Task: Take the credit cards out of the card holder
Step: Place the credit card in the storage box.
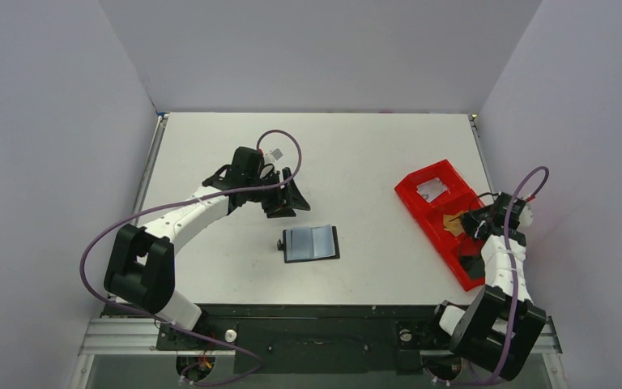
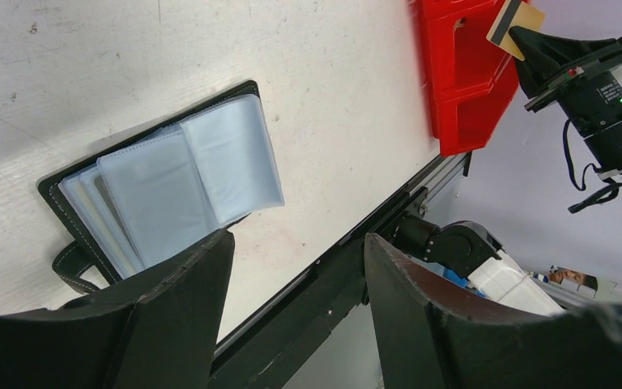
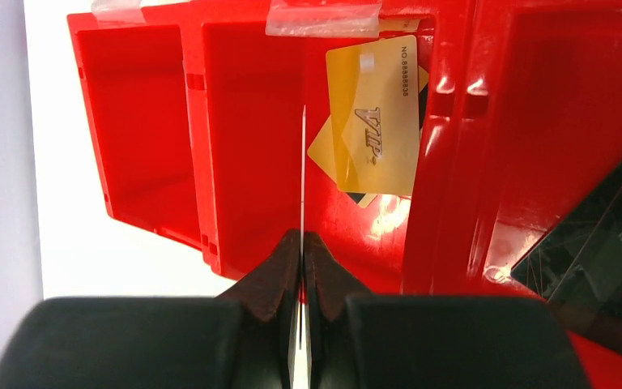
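OPEN ON THE TABLE: The card holder (image 1: 311, 243) lies flat and spread on the white table (image 1: 356, 154). Its long axis runs left to right in the top view, its blue-grey inner face is up, and its small black tab (image 1: 282, 243) points off its left end. Clear sleeves (image 2: 186, 174) fan across it.

The left gripper (image 1: 286, 198) hovers just beyond the card holder's far left corner, fingers spread wide with nothing between them.

Well to the card holder's right, over the red tray (image 1: 411, 204), the right gripper (image 3: 301, 239) has its fingers pressed tight on a thin card (image 3: 302, 170), seen edge-on from the wrist. The left wrist view shows this card gold with a dark stripe.

Under it in the tray lies a gold card (image 3: 377, 113) printed "VIP" and a number starting "NO.888".
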Motion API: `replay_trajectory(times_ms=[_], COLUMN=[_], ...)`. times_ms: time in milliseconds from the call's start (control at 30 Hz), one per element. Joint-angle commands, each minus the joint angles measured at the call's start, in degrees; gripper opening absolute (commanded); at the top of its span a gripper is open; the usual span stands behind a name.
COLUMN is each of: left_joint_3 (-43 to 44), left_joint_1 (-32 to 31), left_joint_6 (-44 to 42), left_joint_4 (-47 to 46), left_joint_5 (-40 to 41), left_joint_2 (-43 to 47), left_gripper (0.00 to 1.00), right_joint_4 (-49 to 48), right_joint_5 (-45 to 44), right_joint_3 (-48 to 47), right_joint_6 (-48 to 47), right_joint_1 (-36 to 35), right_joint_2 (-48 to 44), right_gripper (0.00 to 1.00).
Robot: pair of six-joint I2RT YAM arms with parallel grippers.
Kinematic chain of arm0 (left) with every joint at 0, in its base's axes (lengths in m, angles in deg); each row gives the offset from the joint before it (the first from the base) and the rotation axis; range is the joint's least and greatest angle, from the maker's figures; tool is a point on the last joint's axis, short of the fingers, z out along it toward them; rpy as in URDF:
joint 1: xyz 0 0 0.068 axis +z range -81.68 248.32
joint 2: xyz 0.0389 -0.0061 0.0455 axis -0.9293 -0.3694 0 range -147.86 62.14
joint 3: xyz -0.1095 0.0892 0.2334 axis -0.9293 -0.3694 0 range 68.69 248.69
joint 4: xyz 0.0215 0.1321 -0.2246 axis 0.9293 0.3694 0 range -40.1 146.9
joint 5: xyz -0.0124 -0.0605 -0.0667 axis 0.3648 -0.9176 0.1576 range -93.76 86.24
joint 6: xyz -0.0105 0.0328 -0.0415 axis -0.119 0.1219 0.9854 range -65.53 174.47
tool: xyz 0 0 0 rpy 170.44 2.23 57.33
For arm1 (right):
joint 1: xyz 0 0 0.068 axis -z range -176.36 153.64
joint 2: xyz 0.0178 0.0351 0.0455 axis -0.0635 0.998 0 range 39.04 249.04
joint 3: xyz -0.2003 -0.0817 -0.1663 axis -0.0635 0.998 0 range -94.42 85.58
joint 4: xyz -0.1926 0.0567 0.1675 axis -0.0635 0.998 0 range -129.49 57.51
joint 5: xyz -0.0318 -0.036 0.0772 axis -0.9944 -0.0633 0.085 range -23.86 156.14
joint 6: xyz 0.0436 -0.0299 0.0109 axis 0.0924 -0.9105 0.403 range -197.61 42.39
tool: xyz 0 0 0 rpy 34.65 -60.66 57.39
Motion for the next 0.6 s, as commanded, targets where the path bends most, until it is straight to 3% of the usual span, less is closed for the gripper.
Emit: replay_trajectory(times_ms=[0,467,567], left_joint_3=[0.63,0.36,0.48], left_joint_1=[0.02,0.03,0.11], left_joint_6=[-1.86,-2.44,-2.52], left_joint_4=[-0.29,0.10,0.26], left_joint_5=[-0.67,-0.30,-0.30], left_joint_2=[0.28,0.12,0.20], left_gripper=[0.58,0.58,0.58], right_joint_4=[-6.52,-10.64,-10.73], right_joint_5=[0.22,0.91,1.05], right_joint_3=[-1.82,-2.54,-2.70], right_joint_6=[-0.44,0.51,0.65], right_joint_1=[1.02,1.04,0.98], right_joint_2=[2.73,7.78,8.23], right_gripper=[0.00,0.00,0.07])
